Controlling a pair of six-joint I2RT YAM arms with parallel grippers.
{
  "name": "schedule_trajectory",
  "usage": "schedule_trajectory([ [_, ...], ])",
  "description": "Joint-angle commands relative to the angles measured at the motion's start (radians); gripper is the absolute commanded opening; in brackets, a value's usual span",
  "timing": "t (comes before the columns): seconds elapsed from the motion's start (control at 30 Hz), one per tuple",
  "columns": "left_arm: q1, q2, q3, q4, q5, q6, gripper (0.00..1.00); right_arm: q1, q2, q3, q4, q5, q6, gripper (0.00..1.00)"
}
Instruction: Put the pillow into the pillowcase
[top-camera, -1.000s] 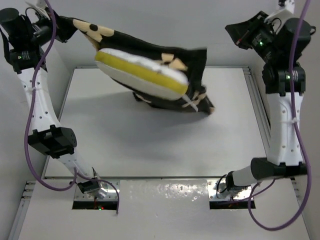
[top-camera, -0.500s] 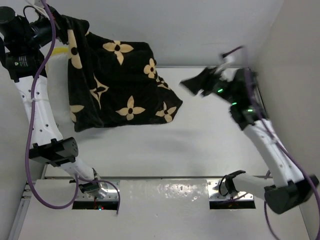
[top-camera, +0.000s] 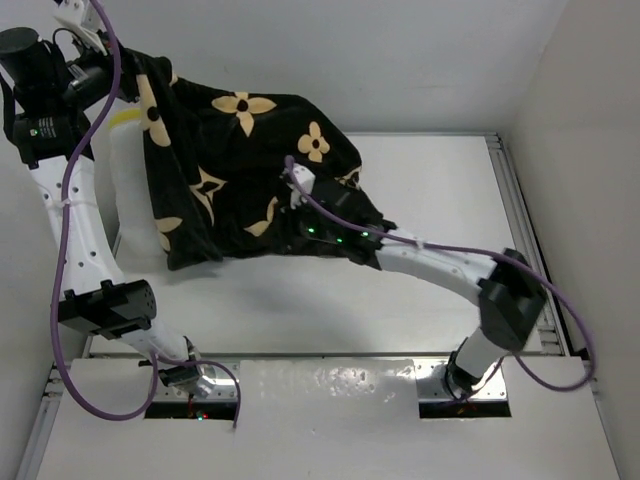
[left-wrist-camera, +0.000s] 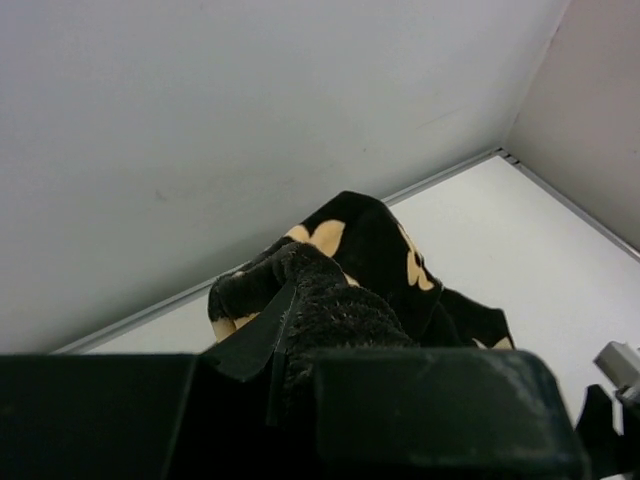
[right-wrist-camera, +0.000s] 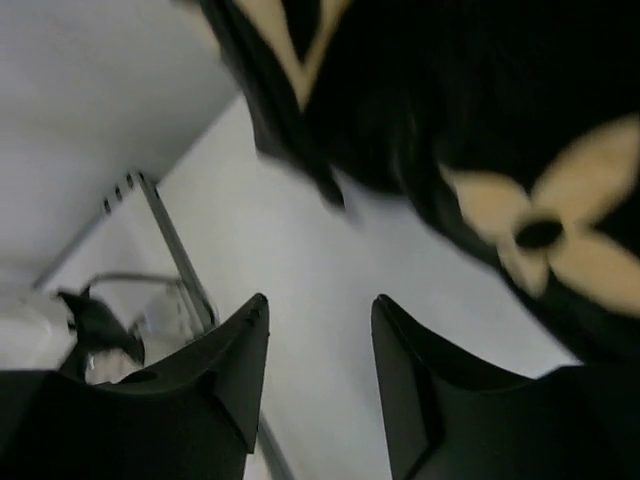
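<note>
The black pillowcase (top-camera: 235, 165) with tan flowers hangs down over the table's back left. My left gripper (top-camera: 118, 72) holds its top corner. In the left wrist view that gripper (left-wrist-camera: 285, 350) is shut on a bunch of the velvety pillowcase (left-wrist-camera: 350, 260). The pillow (top-camera: 127, 190) shows only as a cream strip with a bit of yellow band along the cover's left edge; the rest is hidden inside. My right gripper (top-camera: 290, 225) sits against the cover's lower right part. In the right wrist view the right gripper (right-wrist-camera: 320, 305) is open and empty, and the pillowcase (right-wrist-camera: 480, 120) hangs just beyond its tips.
The white table (top-camera: 430, 170) is boxed in by white walls at the back, left and right. A metal rail (top-camera: 512, 200) runs along its right edge. My right arm (top-camera: 450, 265) stretches diagonally across the table's middle.
The pillowcase with the pillow swung to the left, still hanging from the left gripper. The right gripper opened and swept down and left to the cover's lower edge.
</note>
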Motion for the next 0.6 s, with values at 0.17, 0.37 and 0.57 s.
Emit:
schedule_trajectory([
  [0.17,-0.009,-0.072,-0.021,0.031,-0.065,0.093,0.00,0.074,0.445,0.350,0.265,0.086,0.016,0.63],
  [0.37,-0.007,-0.074,-0.023,-0.002,-0.082,0.125,0.00,0.070,0.535,0.361,0.331,0.074,0.081,0.69],
  [0.57,-0.009,-0.075,-0.009,-0.028,-0.084,0.137,0.00,0.112,0.461,0.136,0.415,-0.007,0.098,0.68],
])
